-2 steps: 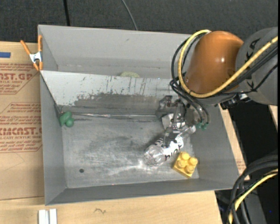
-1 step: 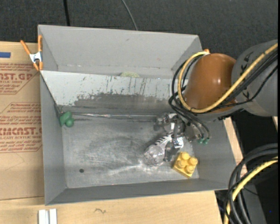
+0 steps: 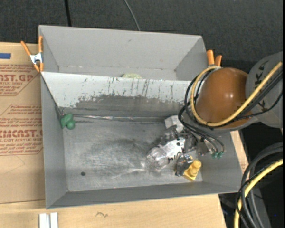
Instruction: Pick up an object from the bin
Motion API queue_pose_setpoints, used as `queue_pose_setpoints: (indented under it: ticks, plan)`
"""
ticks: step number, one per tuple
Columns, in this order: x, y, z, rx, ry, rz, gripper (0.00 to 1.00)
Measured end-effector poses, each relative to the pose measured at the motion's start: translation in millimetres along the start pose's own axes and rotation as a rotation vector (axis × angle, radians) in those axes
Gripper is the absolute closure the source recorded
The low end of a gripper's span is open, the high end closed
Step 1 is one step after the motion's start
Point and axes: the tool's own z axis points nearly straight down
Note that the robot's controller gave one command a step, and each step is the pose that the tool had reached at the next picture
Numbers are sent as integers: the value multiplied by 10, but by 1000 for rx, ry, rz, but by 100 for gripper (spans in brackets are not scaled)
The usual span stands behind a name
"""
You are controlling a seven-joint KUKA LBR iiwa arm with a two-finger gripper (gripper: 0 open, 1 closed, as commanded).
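1. Nearest the front wall of the grey metal bin (image 3: pixel 54 175), at its right, lay a small yellow moulded plastic piece (image 3: pixel 194 170).
2. Just behind and left of it sat a crumpled clear plastic wrapper with dark print (image 3: pixel 160 155); the print could not be read.
3. The gripper (image 3: pixel 180 150) stood low over this cluster, at the wrapper's right edge. Whether it was spread or pressed together could not be told, nor whether it held anything.
4. The rounded orange wrist cover (image 3: pixel 221 96), ringed by yellow and black cables, hung above it.
5. The floor was scuffed and smeared, with one dark speck at the front left.
6. A small green rounded object (image 3: pixel 67 122) lay far left, at the foot of the streaked rear slope.
7. A pale rounded item (image 3: pixel 131 75) showed at the slope's top edge.
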Motion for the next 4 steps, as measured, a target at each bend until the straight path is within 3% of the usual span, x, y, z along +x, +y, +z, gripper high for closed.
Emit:
queue_pose_setpoints:
  ticks: [1,2,3,4]
  plan:
    - [-249,-194,72,0,-3,-82,0]
    - [-570,-388,707,4,-7,-322,0]
    - [-751,-458,832,-1,0,-318,100]
    - [-751,-458,834,-1,0,-318,100]
